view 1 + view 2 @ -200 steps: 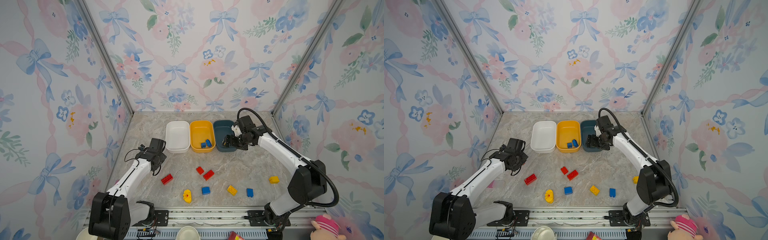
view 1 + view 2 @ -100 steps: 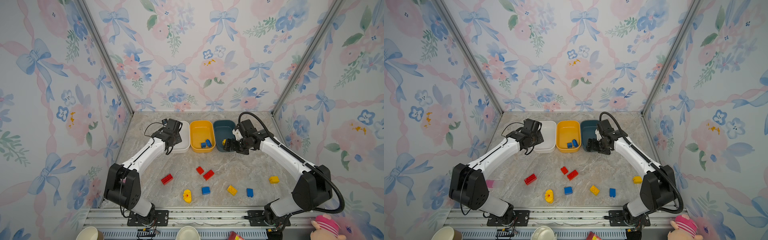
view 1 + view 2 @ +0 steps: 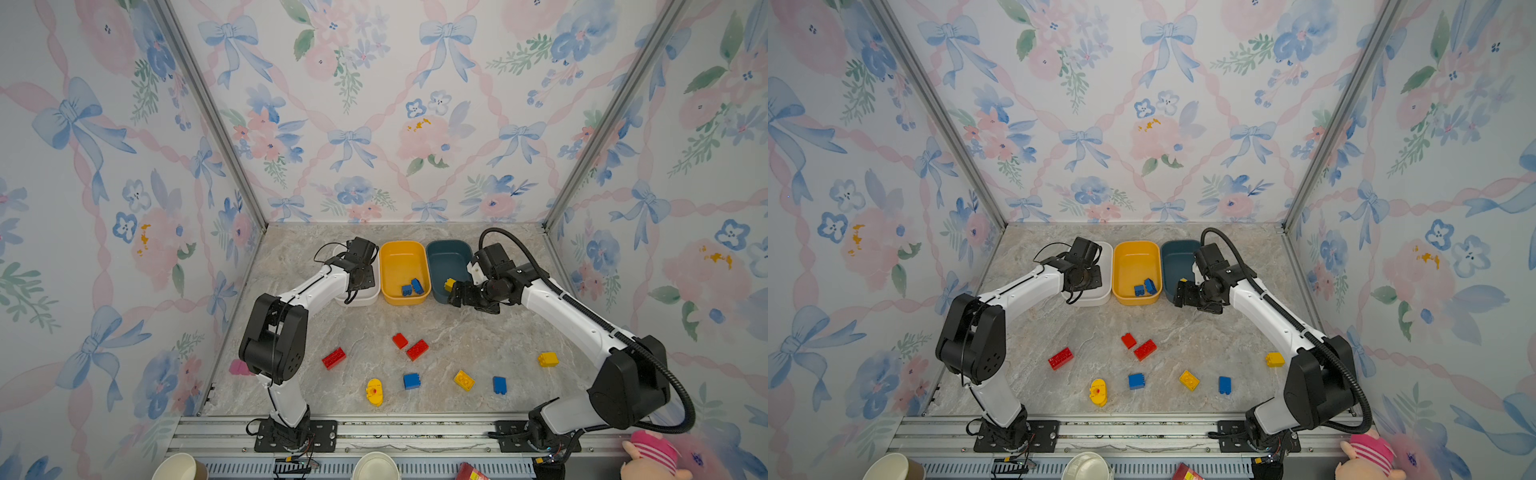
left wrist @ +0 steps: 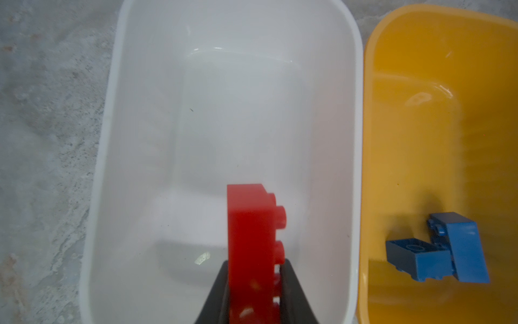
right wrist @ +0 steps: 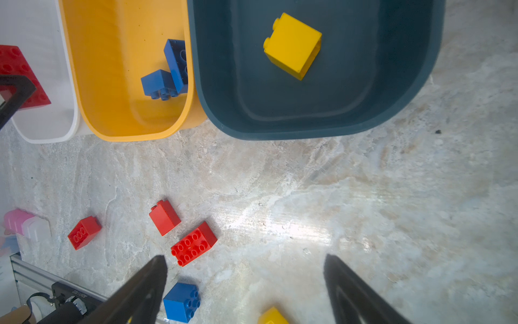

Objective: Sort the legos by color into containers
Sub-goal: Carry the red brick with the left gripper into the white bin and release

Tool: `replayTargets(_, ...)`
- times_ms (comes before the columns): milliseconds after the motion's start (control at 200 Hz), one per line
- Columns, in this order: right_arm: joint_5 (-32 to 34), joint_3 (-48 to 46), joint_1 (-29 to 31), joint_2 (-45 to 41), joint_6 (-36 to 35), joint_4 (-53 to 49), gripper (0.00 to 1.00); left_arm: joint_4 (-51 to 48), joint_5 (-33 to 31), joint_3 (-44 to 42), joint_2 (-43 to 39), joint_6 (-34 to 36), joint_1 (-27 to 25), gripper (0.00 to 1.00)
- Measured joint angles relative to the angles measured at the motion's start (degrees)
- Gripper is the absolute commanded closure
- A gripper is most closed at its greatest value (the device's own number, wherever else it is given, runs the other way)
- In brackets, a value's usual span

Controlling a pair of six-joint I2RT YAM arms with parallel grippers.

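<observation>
Step in hand: deposit of a red brick by the left arm. The left tool [image 4: 255, 263] hangs over the near end of the white tub [image 4: 134, 112], the leftmost of three tubs set side by side at the far side of the counter [image 5: 364, 210]; its jaws stand narrow, with the red brick [image 4: 249, 221] between them, studs turned sideways; no other brick shows in that tub.

The right tool [image 5: 245, 257] is spread wide and holds nothing; it hovers above bare counter just near of the teal tub [image 5: 218, 70], where one yellow brick [image 5: 293, 45] lies. The middle yellow tub [image 5: 98, 70] contains two blue bricks [image 5: 168, 73].

Next move, by judgement: part the left jaws fully so the brick drops, then lift clear of the rim. The right arm then needs a descent onto a loose piece; the yellow one [image 3: 547, 359] at the right of the counter looks the handiest for it.
</observation>
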Motion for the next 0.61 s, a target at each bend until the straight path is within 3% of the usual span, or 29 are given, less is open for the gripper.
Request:
replayTargets(230,0.15,-1.62,0.00,-1.20,0.17,-0.09,0.09,0.83,0.42,-0.20,0.00,0.33,0.00,0.47)
replayTargets(605,0.33,-4.59,-0.02,-3.19,0.70,-0.48,0.08,1.77,1.38,-3.48,-1.68,0.46,-0.02,0.39)
